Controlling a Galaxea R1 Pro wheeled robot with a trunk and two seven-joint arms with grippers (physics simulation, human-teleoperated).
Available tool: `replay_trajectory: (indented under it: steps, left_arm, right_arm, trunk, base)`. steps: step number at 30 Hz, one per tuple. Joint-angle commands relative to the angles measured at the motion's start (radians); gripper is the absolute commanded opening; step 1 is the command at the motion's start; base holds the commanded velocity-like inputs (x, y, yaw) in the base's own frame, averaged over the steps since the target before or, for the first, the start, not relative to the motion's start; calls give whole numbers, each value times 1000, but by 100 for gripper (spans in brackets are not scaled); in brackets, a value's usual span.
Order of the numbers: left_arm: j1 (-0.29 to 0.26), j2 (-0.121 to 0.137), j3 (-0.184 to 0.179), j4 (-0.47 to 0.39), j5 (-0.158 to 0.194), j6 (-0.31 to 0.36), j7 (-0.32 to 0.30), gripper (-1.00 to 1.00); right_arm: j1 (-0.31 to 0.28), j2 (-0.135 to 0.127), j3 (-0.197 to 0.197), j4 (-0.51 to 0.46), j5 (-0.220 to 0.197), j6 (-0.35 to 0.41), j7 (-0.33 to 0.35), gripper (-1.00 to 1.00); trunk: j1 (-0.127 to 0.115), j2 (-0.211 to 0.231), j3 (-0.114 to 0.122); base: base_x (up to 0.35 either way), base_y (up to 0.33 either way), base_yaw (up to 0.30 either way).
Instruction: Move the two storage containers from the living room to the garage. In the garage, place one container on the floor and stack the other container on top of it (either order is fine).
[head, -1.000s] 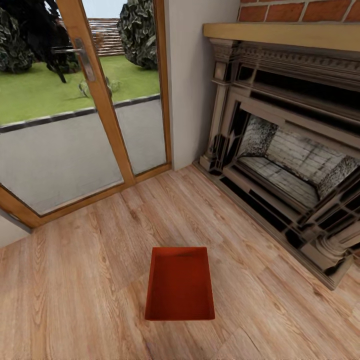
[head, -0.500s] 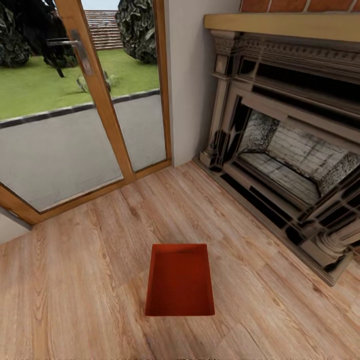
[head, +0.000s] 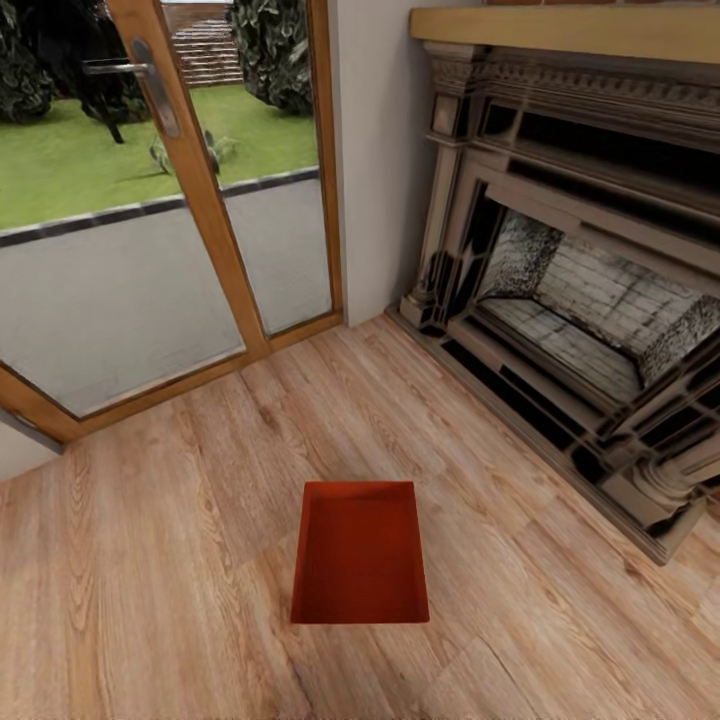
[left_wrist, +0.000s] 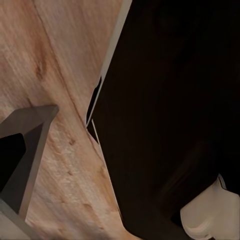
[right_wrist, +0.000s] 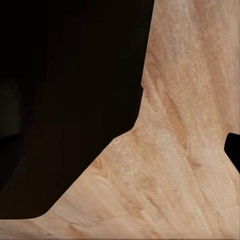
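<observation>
One orange-red storage container (head: 360, 555) is seen in the head view, lying flat on the light wood plank floor (head: 150, 590) of the living room, open side up, well apart from the glass door (head: 150, 200) and set off from the fireplace (head: 570, 300) to its right; nothing is seen inside it. The second container is not accounted for here. No claw is made out in the head view; in the left wrist view a grey angled part (left_wrist: 25, 150) is seen over the planks beside a large dark mass, and in the right wrist view dark shapes over planks are seen, so the state of either claw cannot be told. The step in hand is judged to be the approach to the bin for pickup, task barely started. To do it well, the base should be brought squarely in line with the bin's long axis and stopped near enough that both arms can reach over the rim. The long side walls should be gripped from opposite sides at mid-length and the bin kept level. Smooth walls are judged likely to slip, so the rim should be pinched firmly. Room should be kept from the fireplace hearth while turning
</observation>
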Motion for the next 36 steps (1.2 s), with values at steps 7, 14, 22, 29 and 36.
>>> replay_trajectory:
  steps: [7,14,22,29,36]
  left_arm:
    - [0,0,-9,-1,8,0,3,100]
    - [0,0,-9,-1,8,0,3,100]
    - [0,0,-9,-1,8,0,3,100]
    - [0,0,-8,-1,8,0,3,100]
    - [0,4,-7,-2,11,-1,3,100]
  right_arm:
    - [-1,0,6,3,-15,-7,-1,100]
    - [-1,0,5,3,-15,-7,-1,100]
    - [-1,0,7,3,-15,-7,-1,100]
    - [-1,3,6,3,-13,-3,-5,100]
    - [-1,3,7,3,-3,-6,-5,100]
  trunk:
    - [0,0,-12]
    - [0,0,-23]
    - [0,0,-36]
    - [0,0,-41]
    - [0,0,-41]
  base:
    - [0,0,0]
    - [0,0,0]
    - [0,0,0]
    - [0,0,0]
    - [0,0,0]
